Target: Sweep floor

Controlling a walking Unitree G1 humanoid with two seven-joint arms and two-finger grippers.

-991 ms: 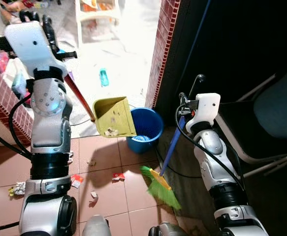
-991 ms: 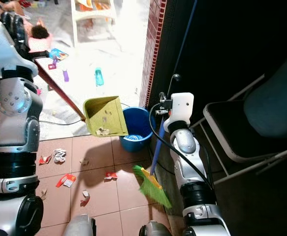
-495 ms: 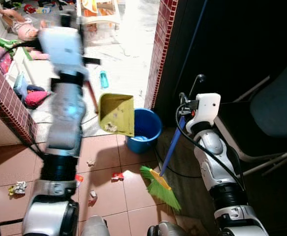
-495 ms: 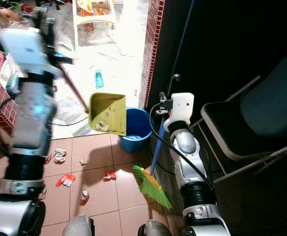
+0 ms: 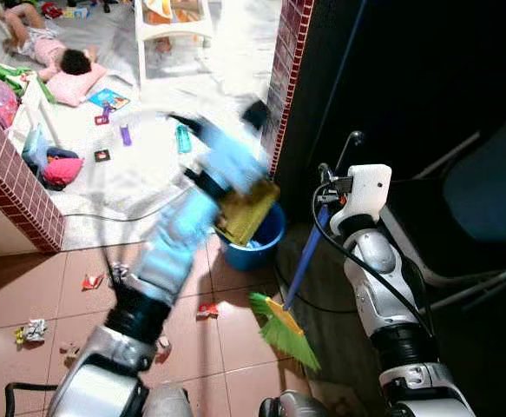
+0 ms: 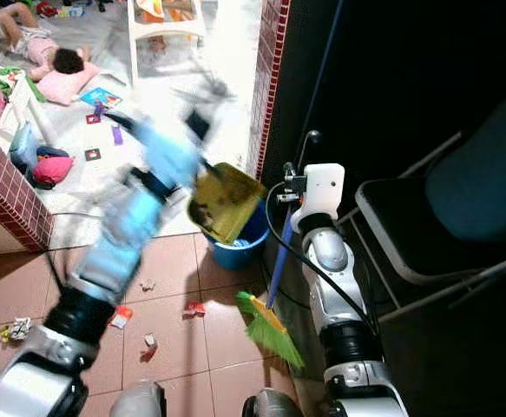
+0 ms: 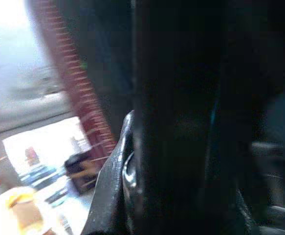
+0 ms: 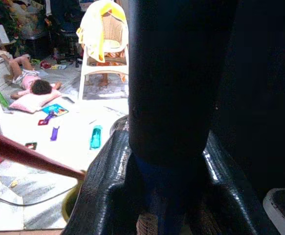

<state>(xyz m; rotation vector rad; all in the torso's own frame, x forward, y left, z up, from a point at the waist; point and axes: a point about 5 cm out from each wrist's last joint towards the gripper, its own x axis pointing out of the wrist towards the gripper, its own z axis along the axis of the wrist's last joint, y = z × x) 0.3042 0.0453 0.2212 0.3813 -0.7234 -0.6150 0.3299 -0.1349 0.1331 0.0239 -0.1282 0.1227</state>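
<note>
The left arm point(image 5: 170, 252) sweeps across the scene in a blur, reaching out toward the brick pillar point(image 5: 285, 82). At its far end the left gripper point(image 5: 251, 117) is smeared by motion, and whether its fingers are spread or closed cannot be told. The yellow dustpan point(image 5: 247, 213) hangs tilted just under that gripper, directly above the blue bucket point(image 5: 261, 243), its lower edge over the bucket's rim. Bits of debris show inside the pan.

On the other side, the right gripper point(image 5: 326, 193) is clamped around the blue broom handle point(image 5: 303, 256); in the right wrist view the black fingers point(image 8: 108, 186) wrap the shaft tightly. The handle slants down to the green and yellow broom head point(image 5: 285, 332), which rests on the tiled floor point(image 5: 27, 287) just beside the bucket, below the right arm.

Scraps of paper litter point(image 5: 91, 281) lie scattered on the tiles to the robot's left, well apart from the broom. A folding chair point(image 5: 461, 217) stands at the right. Farther back, a person point(image 5: 49, 52) lies on the floor near a white chair point(image 5: 173, 22).
</note>
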